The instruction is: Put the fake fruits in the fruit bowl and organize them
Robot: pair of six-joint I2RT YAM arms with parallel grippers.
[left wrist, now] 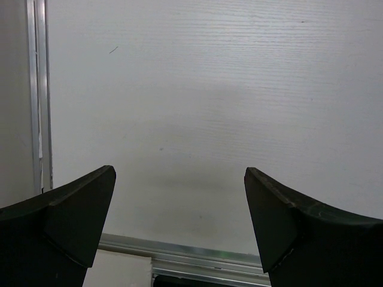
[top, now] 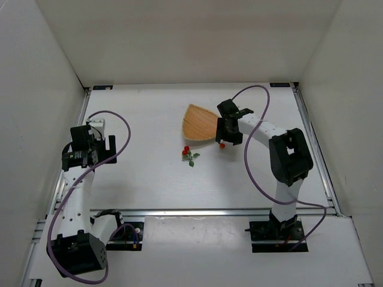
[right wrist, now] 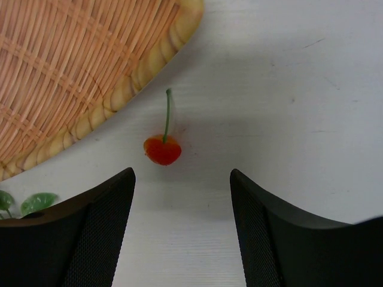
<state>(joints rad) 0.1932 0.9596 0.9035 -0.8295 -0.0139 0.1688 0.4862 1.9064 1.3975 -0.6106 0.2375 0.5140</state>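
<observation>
The fruit bowl (top: pixel 199 124) is a woven light-brown dish at mid table; its rim shows in the right wrist view (right wrist: pixel 152 57). A single red cherry (right wrist: pixel 162 149) with a thin green stem lies on the table just outside the rim, also seen from above (top: pixel 221 145). A cherry cluster with green leaves (top: pixel 189 154) lies in front of the bowl; a leaf (right wrist: pixel 37 202) shows at the right wrist view's left edge. My right gripper (right wrist: pixel 182 179) is open and empty, just short of the single cherry. My left gripper (left wrist: pixel 179 173) is open and empty, far left.
Metal rails (top: pixel 209 212) frame the white table; one runs along the left edge (left wrist: pixel 40 95). White walls enclose three sides. The right arm's purple cable (top: pixel 254 161) loops over the table right of the bowl.
</observation>
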